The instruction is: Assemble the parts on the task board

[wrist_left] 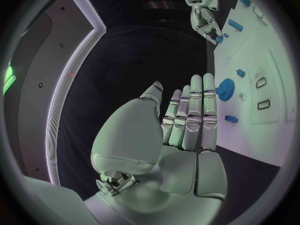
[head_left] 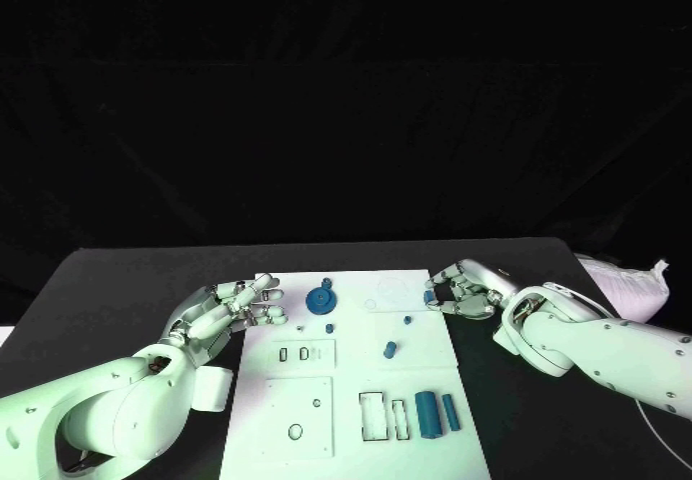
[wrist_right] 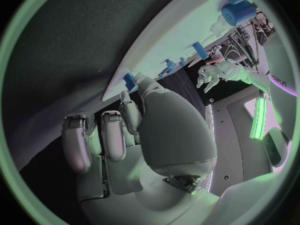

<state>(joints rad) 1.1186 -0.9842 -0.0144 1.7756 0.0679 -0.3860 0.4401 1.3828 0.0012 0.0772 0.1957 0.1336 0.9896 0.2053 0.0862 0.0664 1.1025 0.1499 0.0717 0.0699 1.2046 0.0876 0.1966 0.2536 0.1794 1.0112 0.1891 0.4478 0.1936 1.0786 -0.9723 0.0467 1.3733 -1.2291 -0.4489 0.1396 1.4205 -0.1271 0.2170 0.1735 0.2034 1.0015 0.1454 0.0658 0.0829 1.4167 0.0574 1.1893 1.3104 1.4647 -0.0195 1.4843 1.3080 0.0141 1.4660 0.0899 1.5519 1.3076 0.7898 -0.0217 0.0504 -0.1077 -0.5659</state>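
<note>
The white task board (head_left: 346, 385) lies in the middle of the black table. A blue gear (head_left: 319, 298) stands near its far left corner, also seen as the gear (wrist_left: 226, 89) in the left wrist view. Small blue parts (head_left: 389, 348) lie mid-board and two blue bars (head_left: 437, 412) lie near the front right. My left hand (head_left: 231, 308) hovers at the board's left edge, fingers straight and holding nothing. My right hand (head_left: 464, 288) is at the board's far right edge, fingers curled, reaching around a small blue part (wrist_right: 129, 79) with thumb and finger.
Rectangular recesses (head_left: 304, 352) and slots (head_left: 384, 416) mark the board's near half. A white crumpled bag (head_left: 627, 285) lies at the table's right edge. Bare black table (head_left: 116, 290) stretches left of the board.
</note>
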